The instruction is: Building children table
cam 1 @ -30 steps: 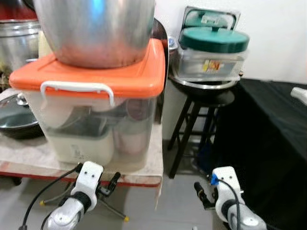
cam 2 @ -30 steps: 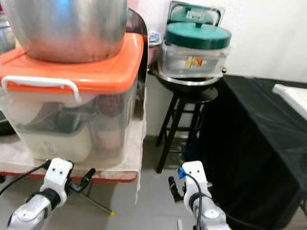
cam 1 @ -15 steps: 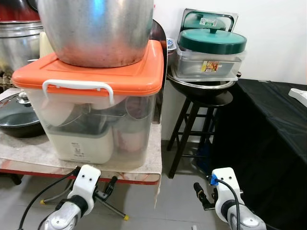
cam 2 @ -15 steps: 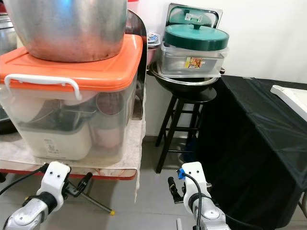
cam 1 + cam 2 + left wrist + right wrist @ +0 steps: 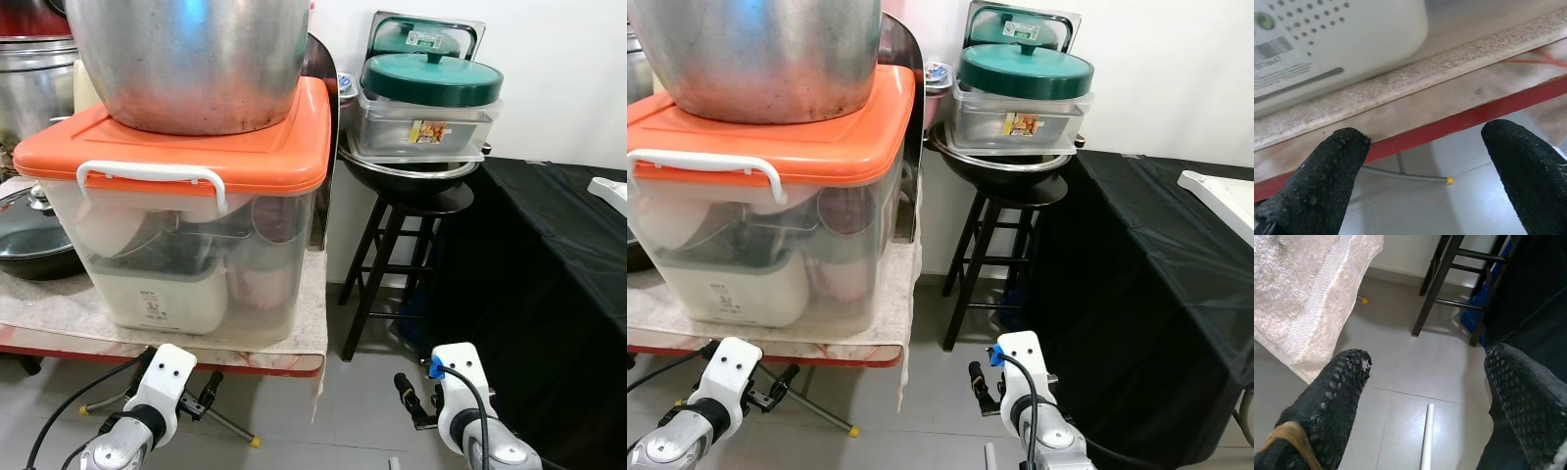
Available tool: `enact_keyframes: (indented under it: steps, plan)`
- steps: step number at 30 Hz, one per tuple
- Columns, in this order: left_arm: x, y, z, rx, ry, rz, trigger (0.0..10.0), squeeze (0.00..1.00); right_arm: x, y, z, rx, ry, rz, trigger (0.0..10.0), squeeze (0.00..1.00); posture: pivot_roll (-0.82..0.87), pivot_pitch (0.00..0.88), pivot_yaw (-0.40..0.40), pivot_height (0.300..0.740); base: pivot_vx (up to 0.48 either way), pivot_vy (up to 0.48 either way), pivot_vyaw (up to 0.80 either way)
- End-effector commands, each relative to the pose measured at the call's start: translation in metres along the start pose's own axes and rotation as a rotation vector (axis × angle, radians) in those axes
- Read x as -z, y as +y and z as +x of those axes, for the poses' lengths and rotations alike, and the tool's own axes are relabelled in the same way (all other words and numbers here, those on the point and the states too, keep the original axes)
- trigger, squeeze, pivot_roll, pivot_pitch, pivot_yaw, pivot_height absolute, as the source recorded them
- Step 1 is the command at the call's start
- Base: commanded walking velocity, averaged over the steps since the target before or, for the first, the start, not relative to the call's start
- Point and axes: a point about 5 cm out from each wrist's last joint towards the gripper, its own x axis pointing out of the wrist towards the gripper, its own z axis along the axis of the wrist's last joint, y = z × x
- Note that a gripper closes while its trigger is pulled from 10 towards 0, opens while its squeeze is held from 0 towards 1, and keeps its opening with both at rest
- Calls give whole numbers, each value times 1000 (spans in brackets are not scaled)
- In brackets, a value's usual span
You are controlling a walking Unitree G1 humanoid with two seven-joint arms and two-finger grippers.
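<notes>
A thin white rod [image 5: 1425, 438] lies on the grey floor tiles just beneath my right gripper [image 5: 1429, 396], which hangs open with nothing in it, low beside a black-draped table. A flat white panel [image 5: 1221, 196] rests on that black cloth at the far right. My left gripper [image 5: 1425, 161] is also open and holds nothing. It points at the red front edge [image 5: 1459, 122] of a low table, just below and in front of it. In the head views both grippers sit at the bottom, left [image 5: 208, 386] and right [image 5: 406, 392].
A clear storage box with an orange lid [image 5: 196, 147] carries a big steel pot [image 5: 196, 59] on the towel-covered low table [image 5: 59, 315]. A black stool [image 5: 402, 245] holds a wok and green-lidded containers [image 5: 431, 83]. The black-draped table [image 5: 549, 284] fills the right side.
My left gripper has sunk lower and drifted left, away from the table's edge. The camera has shifted a little. The right gripper has hardly moved.
</notes>
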Motion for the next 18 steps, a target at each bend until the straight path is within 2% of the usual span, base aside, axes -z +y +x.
enact_keyframes:
  steps: [1, 3, 5, 8, 18]
  plan:
    - [8, 11, -2, -57, 39, -15, 10000, 0, 0, -3, -2, 5, 3, 2, 10000, 0, 51, 0, -98, 740, 0, 0, 0]
    - [7, 27, -3, -128, 36, -20, 10000, 0, 0, -3, -2, 4, 4, 1, 10000, 0, 57, 0, -100, 740, 0, 0, 0]
    - [10, 28, -4, -131, 53, -11, 10000, 0, 0, -2, -1, 1, 4, 0, 10000, 0, 59, 0, -101, 740, 0, 0, 0]
    - [16, 27, -6, -124, 94, 21, 10000, 0, -1, -1, 0, -3, 4, -1, 10000, 0, 58, 0, -99, 740, 0, 0, 0]
    - [28, 18, -7, -98, 175, 21, 10000, 0, 1, -2, -1, -5, 10, 3, 10000, 0, 55, 0, -96, 740, 0, 0, 0]
